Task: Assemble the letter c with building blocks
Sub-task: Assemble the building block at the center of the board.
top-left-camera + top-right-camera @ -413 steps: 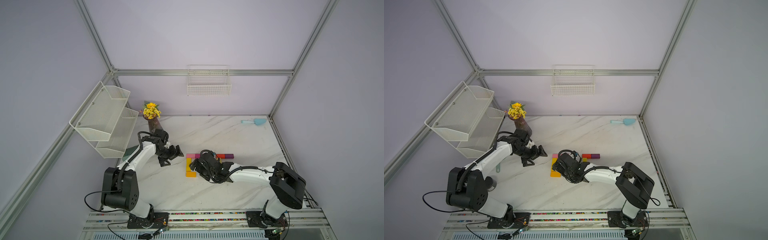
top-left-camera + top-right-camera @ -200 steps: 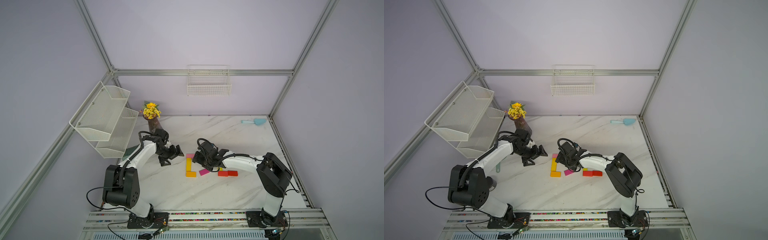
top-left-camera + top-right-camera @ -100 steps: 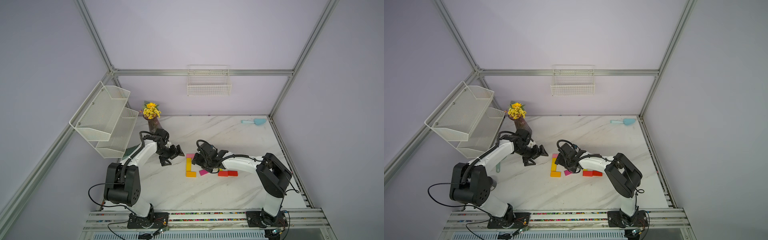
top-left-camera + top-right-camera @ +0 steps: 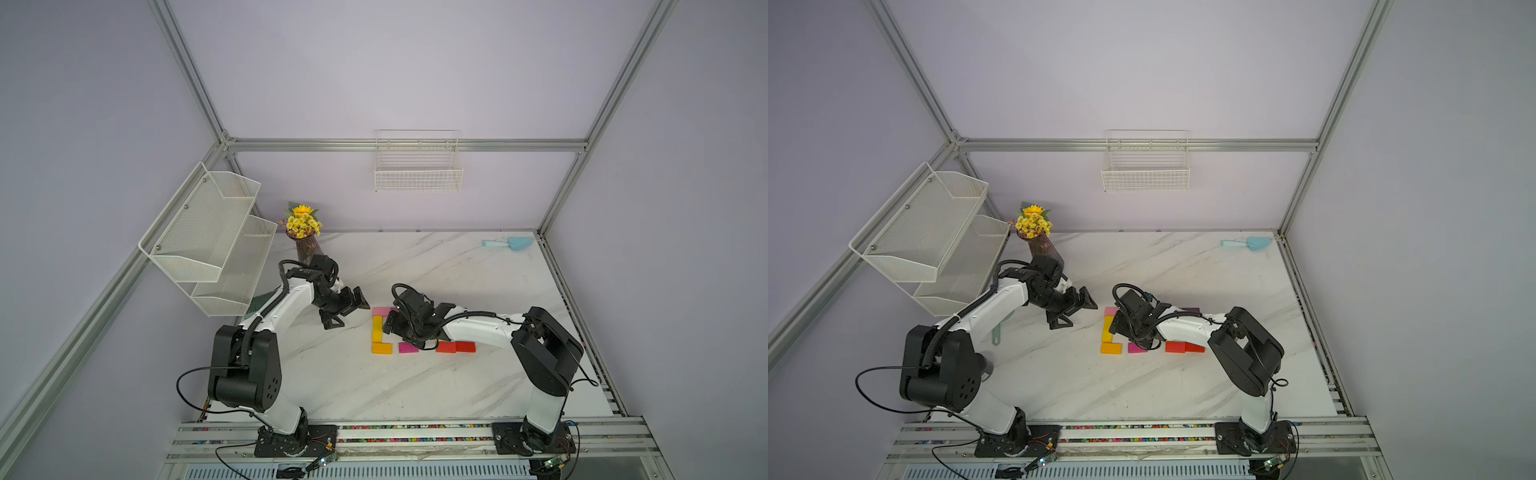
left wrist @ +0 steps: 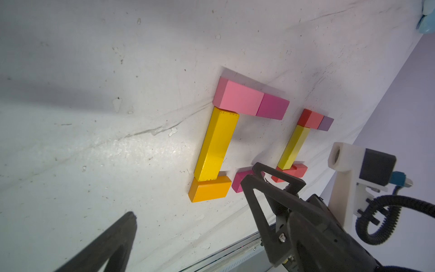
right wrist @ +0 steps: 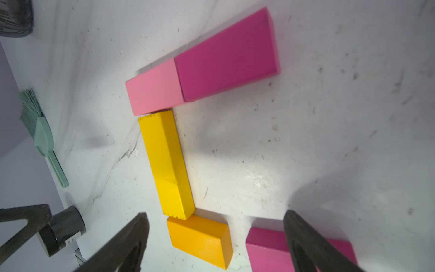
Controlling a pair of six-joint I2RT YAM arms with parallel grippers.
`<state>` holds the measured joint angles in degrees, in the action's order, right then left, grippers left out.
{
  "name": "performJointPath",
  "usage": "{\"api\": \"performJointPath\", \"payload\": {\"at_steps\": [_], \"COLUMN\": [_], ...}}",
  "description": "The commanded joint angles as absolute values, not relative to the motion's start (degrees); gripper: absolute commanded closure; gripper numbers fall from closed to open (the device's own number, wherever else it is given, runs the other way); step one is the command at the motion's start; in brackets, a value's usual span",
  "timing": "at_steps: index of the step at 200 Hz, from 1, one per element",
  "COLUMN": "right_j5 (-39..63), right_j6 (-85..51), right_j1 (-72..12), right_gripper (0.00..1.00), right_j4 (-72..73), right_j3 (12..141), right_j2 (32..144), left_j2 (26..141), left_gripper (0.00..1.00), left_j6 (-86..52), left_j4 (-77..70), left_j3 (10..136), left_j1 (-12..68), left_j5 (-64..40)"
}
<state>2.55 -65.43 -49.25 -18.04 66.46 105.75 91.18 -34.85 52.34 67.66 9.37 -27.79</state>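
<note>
Four blocks lie nearest on the table [image 4: 353, 386]: an orange block [image 4: 381, 348], a magenta block [image 4: 408, 347] and two red blocks [image 4: 456, 347]. Behind the orange one, a yellow block [image 4: 377, 328] runs back to a light pink block [image 4: 380, 311]. Over them hovers the right gripper [image 6: 215, 215], jaws spread; the left gripper [image 4: 349, 312], also spread, hangs just beside.

no writing, label or number is legible anywhere here.

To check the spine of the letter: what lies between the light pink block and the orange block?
A long yellow block lies there, running from the light pink block to the orange block, as the right wrist view shows best.
</note>
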Motion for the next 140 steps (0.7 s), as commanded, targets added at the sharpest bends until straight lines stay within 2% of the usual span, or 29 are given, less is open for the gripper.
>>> {"api": "performJointPath", "payload": {"at_steps": [1, 140], "right_j5": [2.8, -2.5], "right_j6": [-66.7, -68.5], "right_j1": [-49.7, -49.8], "right_gripper": [0.08, 0.08], "right_j4": [-18.1, -26.3], "right_j3": [66.0, 61.2], "right_j2": [103.9, 95.2], "left_j2": [91.2, 90.4], "left_gripper": [0.0, 0.0], "left_j6": [-34.4, -34.3], "left_j4": [51.5, 51.6], "left_j3": [69.4, 68.6], "left_j1": [8.7, 8.8], "left_j5": [-29.1, -29.0]}}
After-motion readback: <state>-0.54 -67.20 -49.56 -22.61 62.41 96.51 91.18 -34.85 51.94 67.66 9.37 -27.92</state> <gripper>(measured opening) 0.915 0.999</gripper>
